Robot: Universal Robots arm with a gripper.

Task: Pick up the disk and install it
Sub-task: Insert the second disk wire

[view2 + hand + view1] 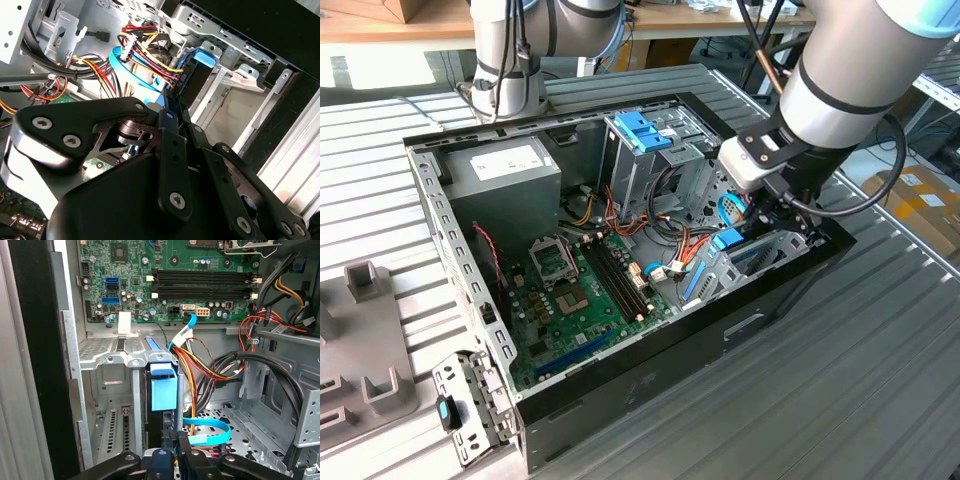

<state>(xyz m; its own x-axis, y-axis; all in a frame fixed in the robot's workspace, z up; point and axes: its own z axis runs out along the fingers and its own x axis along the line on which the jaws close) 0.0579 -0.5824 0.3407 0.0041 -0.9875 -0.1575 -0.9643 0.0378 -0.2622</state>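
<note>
The disk (728,240) stands on edge in a narrow slot of the metal bay (760,255) at the open computer case's corner, on the exterior view's right. In the first wrist view I see its blue plastic end (163,390) and dark edge sunk between the bay's silver walls (112,357). In the second wrist view its blue rail (202,57) shows just past the black fingers (167,120). My gripper (775,215) reaches down into the case over this bay. Its fingers stand close together on the disk's near edge, with blue showing beyond them (162,460).
Bundles of red, yellow and black cables (215,365) and a blue flat cable (207,427) lie right beside the bay. The motherboard (575,290), a grey power-supply box (505,175) and a drive cage with a blue handle (642,130) occupy the case. Another arm's base (510,60) stands behind.
</note>
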